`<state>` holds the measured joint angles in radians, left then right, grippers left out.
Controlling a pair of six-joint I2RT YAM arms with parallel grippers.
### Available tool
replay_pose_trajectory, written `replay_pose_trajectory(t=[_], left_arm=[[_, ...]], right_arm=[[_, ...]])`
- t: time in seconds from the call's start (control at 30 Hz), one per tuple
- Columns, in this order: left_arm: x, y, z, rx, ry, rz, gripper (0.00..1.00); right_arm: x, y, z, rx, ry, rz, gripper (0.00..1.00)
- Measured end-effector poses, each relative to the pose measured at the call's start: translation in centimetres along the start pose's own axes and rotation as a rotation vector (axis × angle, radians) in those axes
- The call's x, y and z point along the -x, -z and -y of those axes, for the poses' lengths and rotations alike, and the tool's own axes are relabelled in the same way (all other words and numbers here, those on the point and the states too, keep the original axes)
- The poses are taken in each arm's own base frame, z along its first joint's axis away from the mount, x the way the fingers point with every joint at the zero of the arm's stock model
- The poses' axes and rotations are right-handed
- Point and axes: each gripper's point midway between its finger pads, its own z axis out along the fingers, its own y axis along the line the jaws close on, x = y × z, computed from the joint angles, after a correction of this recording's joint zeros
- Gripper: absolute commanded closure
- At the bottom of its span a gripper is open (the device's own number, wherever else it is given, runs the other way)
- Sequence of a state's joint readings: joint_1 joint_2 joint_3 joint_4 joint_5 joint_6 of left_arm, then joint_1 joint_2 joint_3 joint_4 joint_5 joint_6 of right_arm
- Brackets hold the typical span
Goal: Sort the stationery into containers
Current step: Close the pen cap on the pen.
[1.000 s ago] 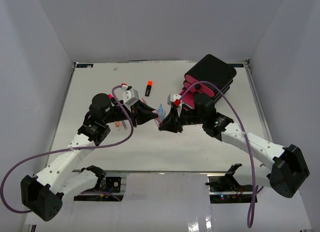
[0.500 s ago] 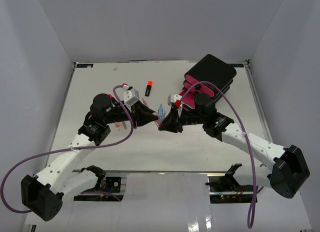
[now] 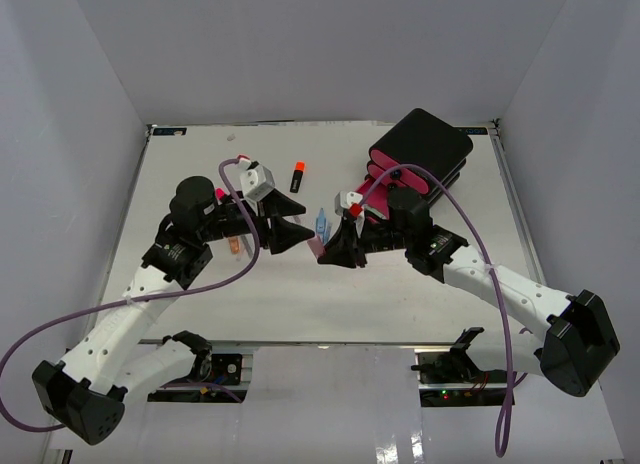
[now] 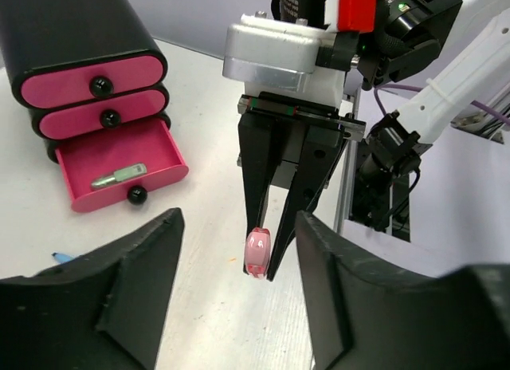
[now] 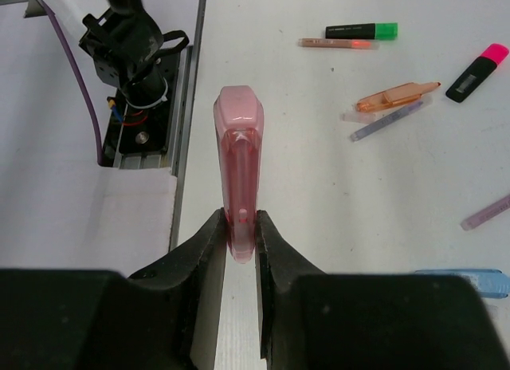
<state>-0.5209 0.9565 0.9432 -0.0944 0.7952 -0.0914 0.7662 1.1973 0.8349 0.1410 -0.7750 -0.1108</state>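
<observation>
A translucent pink pen (image 5: 237, 147) sticks out from my right gripper (image 5: 239, 226), which is shut on its end. In the left wrist view the pink pen (image 4: 257, 252) shows end-on between the right gripper's black fingers (image 4: 256, 186), just ahead of my left gripper (image 4: 239, 220), which stands open around nothing. From above, the left gripper (image 3: 290, 234) and the right gripper (image 3: 326, 252) face each other mid-table. The black box of containers (image 4: 80, 51) has its bottom pink drawer (image 4: 155, 151) pulled out, with a green item (image 4: 118, 176) inside. Loose stationery lies on the table: a green-capped highlighter (image 5: 362, 30), an orange pen (image 5: 394, 95) and a pink-capped highlighter (image 5: 476, 71).
An orange-capped highlighter (image 3: 297, 176) and a blue item (image 3: 322, 222) lie behind the grippers. Purple pens (image 5: 386, 119) lie among the loose items. The containers (image 3: 425, 149) stand at the back right. The table's near edge and the left arm's base (image 5: 131, 59) are close by.
My left gripper has opened and let go of the pink pen. The right gripper still holds the pen in the same place.
</observation>
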Motion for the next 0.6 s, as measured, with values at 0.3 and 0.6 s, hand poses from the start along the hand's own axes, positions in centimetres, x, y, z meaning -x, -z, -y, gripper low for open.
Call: replay_pose_trajectory(t=[0.3,0.6], left_arm=[[-1.0,0.8,0.0,0.022,-0.021,-0.082,0.29],[-3.1,0.3,-1.2,0.014,0.002,-0.209,0.34]], right_arm=[[-1.2,0.0,-0.3,0.023,-0.022,-0.053,0.92],[-1.9,0.1,0.2,0.023,-0.038,-0.152,0.92]])
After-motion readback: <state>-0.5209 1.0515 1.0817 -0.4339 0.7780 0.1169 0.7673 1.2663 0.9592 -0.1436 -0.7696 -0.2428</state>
